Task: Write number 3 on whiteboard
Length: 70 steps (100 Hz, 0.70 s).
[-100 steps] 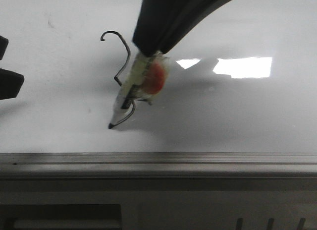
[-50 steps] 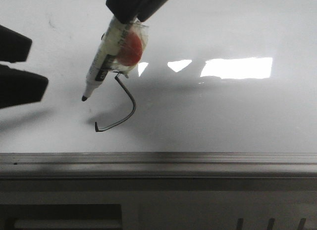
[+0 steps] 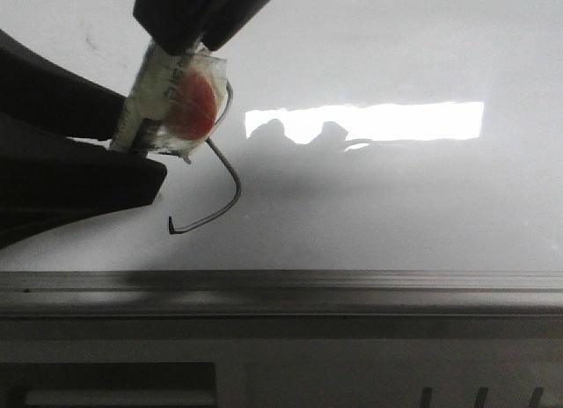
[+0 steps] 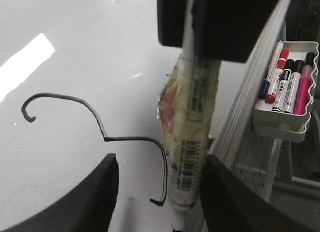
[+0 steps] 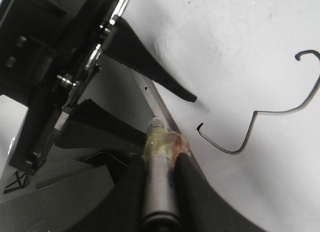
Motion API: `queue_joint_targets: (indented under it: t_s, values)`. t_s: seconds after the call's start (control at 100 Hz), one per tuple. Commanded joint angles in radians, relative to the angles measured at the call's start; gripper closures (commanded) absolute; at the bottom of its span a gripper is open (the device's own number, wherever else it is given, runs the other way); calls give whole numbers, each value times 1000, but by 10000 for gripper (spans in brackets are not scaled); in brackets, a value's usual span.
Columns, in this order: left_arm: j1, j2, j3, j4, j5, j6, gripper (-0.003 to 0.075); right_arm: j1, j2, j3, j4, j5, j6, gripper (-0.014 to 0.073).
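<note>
The number 3 [image 3: 230, 184] is a thin dark line on the whiteboard [image 3: 396, 214]; its upper part is hidden behind the marker in the front view. It shows whole in the left wrist view [image 4: 100, 127]; the right wrist view [image 5: 280, 112] cuts off part of it. My right gripper [image 3: 189, 39] is shut on the marker [image 3: 154, 96], a pale barrel wrapped in clear tape over a red patch, held off the board left of the 3. My left gripper [image 3: 141, 140] is open with the marker's lower end between its fingers [image 4: 107, 192]. The marker tip is hidden.
A grey metal rail [image 3: 281, 289] runs along the board's near edge. A bright rectangular light reflection [image 3: 378, 122] lies right of the 3. A white tray [image 4: 280, 127] holding several markers hangs beside the board's rail in the left wrist view.
My right gripper lifted the marker off the end of the 3 and carried it up and left. My left gripper came in from the left until its open fingers straddle the marker's lower end.
</note>
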Motion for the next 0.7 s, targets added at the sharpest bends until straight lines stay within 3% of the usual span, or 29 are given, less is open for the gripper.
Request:
queue_joint_targets:
  t_s: [0.0, 0.07, 0.14, 0.28, 0.58, 0.65, 0.69]
  values:
    - [-10, -4, -33, -22, -101, -16, 379, 0, -31, -31, 4, -45, -1, 658]
    - [-10, -4, -33, -22, -103, -16, 412, 0, -29, -31, 4, -45, -1, 658]
    - [-10, -4, -33, -22, -103, -16, 496, 0, -29, -31, 4, -45, -1, 658]
    - [-10, -4, -33, -20, -103, -16, 743, 0, -29, -31, 4, -45, -1, 658]
    - [-10, -4, -33, -19, -103, -16, 740, 0, -29, -31, 21, -53, -3, 641]
    - [-10, -4, -33, -19, -103, -16, 740, 0, -29, -31, 21, -45, -3, 524]
    - [-10, -4, -33, -19, -103, -18, 740, 0, -29, -31, 21, -42, -3, 400]
